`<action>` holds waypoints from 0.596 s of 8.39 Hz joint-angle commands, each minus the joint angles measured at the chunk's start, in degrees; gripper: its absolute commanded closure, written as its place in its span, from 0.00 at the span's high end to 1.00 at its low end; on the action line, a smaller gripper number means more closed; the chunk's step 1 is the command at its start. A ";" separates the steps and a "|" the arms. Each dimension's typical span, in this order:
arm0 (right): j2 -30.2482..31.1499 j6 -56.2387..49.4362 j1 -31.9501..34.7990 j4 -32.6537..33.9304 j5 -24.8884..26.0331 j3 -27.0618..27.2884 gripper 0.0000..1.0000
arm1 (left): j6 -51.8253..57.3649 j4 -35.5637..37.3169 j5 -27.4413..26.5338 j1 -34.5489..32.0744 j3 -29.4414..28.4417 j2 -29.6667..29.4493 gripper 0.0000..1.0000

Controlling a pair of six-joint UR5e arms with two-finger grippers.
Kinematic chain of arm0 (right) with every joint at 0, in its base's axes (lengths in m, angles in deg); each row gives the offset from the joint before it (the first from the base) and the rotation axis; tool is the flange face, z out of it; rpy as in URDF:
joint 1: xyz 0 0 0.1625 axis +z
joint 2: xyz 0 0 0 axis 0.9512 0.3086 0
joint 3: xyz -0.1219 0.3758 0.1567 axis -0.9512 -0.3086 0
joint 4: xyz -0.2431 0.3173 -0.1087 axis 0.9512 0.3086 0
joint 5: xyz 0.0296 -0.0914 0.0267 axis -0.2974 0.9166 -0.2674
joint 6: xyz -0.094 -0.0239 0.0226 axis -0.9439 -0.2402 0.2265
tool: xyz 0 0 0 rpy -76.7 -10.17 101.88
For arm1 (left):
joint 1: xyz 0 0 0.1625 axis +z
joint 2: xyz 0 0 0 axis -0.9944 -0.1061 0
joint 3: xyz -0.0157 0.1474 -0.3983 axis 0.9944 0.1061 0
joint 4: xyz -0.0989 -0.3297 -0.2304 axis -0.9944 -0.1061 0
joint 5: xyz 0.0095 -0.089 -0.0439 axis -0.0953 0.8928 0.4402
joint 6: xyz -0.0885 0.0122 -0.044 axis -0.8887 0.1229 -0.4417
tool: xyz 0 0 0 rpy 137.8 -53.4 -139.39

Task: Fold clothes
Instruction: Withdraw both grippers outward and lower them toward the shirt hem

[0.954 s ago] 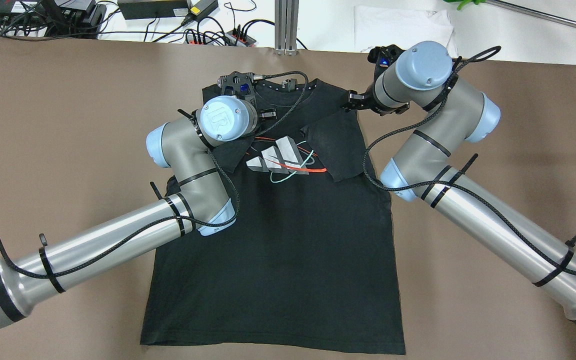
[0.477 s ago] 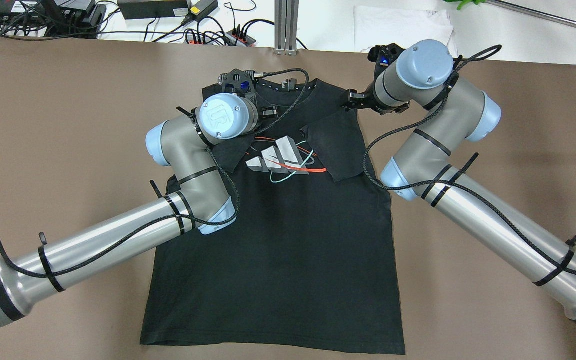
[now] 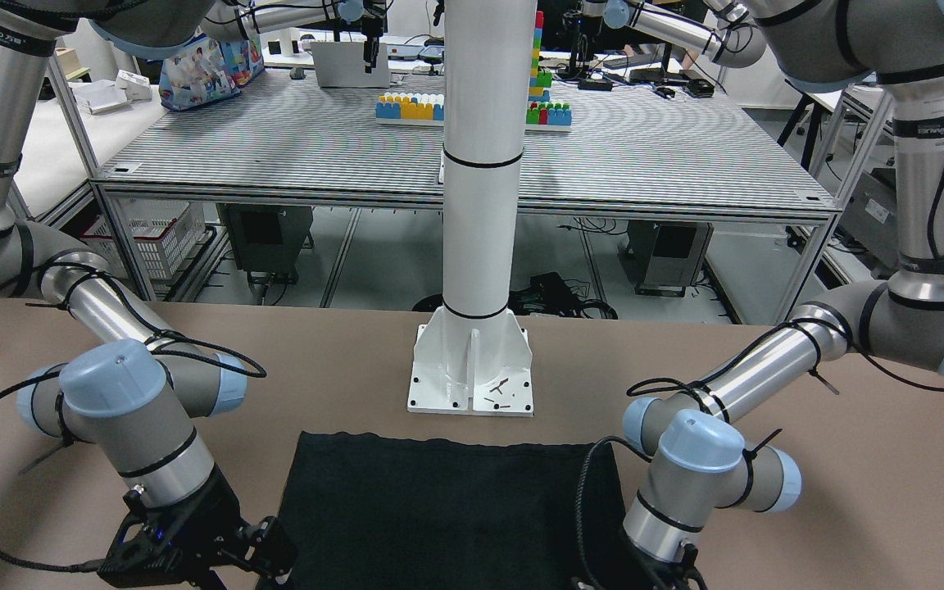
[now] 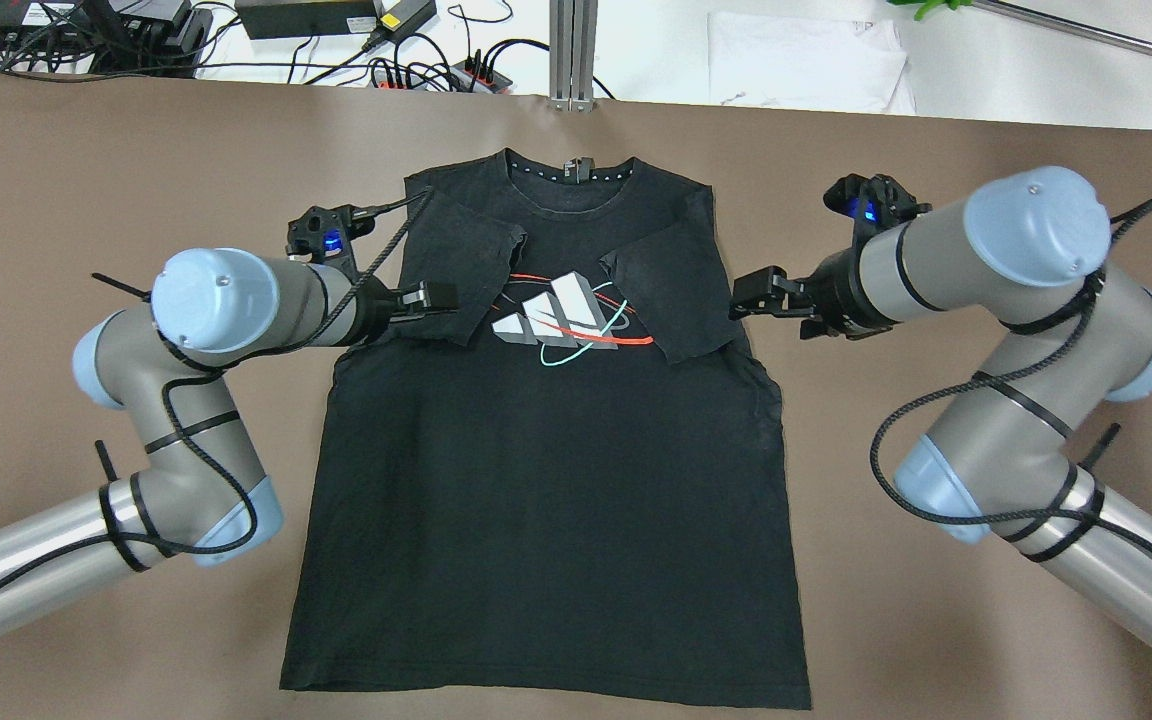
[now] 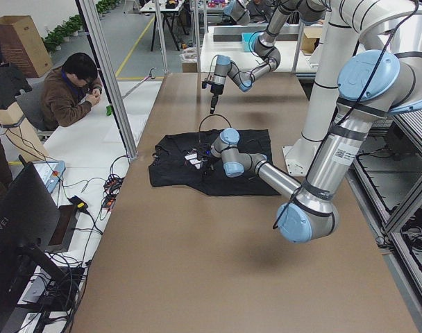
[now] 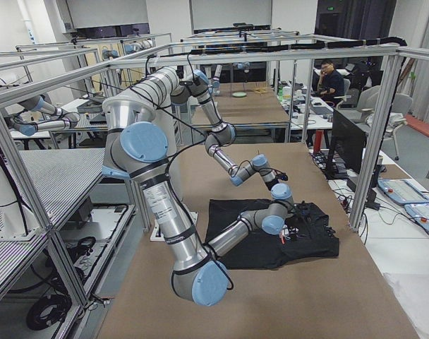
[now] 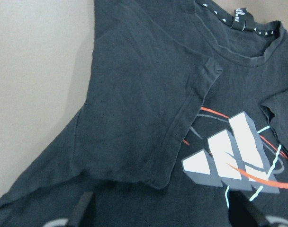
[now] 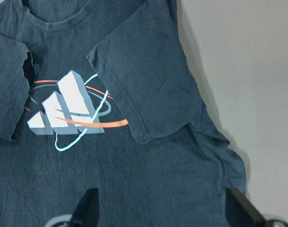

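Note:
The clothes are one black T-shirt (image 4: 546, 480) lying flat on the brown table, collar away from me, both short sleeves folded in over a white, red and teal chest logo (image 4: 561, 320). My left gripper (image 4: 431, 298) hovers at the lower edge of the left folded sleeve (image 7: 134, 94), open and holding nothing. Just off the shirt's right side, near the folded right sleeve (image 8: 148, 94), my right gripper (image 4: 751, 295) is open and also holds nothing. In each wrist view the two fingers stand wide apart over the fabric.
Cables and power strips (image 4: 416, 65) line the table's far edge beside an aluminium post (image 4: 573, 50). A white cloth (image 4: 806, 60) lies beyond the far right corner. The white column base (image 3: 472, 369) stands behind the hem. A person (image 5: 72, 90) sits past the table.
Both arms have swung back and outward. The left gripper went from the collar to the left sleeve's edge, the right from the shoulder down the right side. The shirt lies unchanged.

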 commanded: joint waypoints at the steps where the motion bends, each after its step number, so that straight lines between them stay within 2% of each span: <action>1: 8.82 1.50 -0.40 -0.52 -4.84 8.80 0.94 | -6.12 -0.05 1.23 0.30 11.90 12.22 1.00; 3: 10.34 1.42 -1.18 -1.30 -5.74 10.75 0.94 | -9.90 -0.31 0.27 1.44 19.30 21.19 1.00; 5: 10.52 1.50 -4.95 -5.86 -5.30 10.41 0.94 | -16.41 -0.22 -0.78 1.44 22.57 24.54 1.00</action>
